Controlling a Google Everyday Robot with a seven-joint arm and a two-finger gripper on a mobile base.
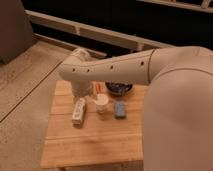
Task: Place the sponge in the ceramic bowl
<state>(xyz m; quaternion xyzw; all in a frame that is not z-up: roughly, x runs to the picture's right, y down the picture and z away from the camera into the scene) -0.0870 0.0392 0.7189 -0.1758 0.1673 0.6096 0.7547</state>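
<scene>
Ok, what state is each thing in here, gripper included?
sponge: flat on the table, outside the ceramic bowl.
ceramic bowl: upright, behind the sponge.
paper cup: upright, left of the sponge.
white bottle: lying on its side.
gripper: raised behind the bottle, apart from the sponge.

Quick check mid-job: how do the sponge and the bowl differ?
The sponge is blue and rectangular; the bowl is dark and round. The sponge is narrower than the bowl. The sponge lies in full view beside the cup; the bowl sits behind it, partly covered by the arm. Both rest on the wooden table, apart. The gripper is raised at the table's far left, left of both.
</scene>
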